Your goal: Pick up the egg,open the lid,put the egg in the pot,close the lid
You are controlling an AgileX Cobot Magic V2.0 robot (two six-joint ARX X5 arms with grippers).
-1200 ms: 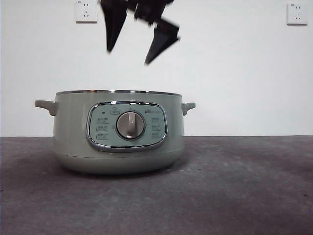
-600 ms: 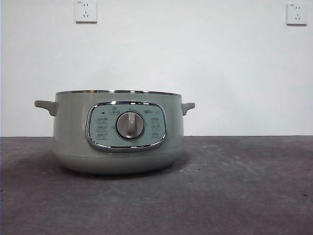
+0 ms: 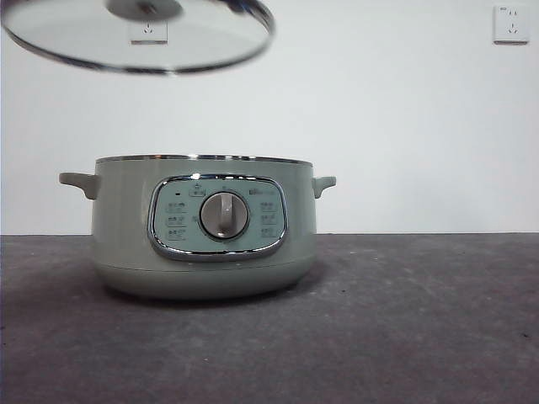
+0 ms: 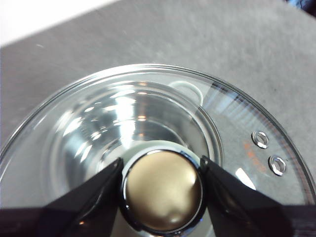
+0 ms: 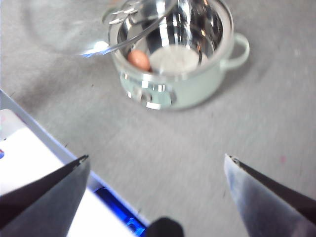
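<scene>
The lid (image 3: pixel 139 38) hangs tilted, high above the pot (image 3: pixel 202 227) and toward one side, with clear air between its chrome edge and the pot's open rim. The left gripper (image 4: pixel 160 185) is clamped on the lid's knob (image 4: pixel 162 190); the front view shows no gripper. The right wrist view alone shows the egg (image 5: pixel 138 60), lying inside the pot. The right gripper (image 5: pixel 155 165) hangs well away, jaws spread wide.

wall (image 3: pixel 404 118): plain white, far side | sockets: one upper left (image 3: pixel 148 30), one upper right (image 3: pixel 511 23) | tabletop (image 3: pixel 404 320): dark grey, mottled | light: even, soft
</scene>
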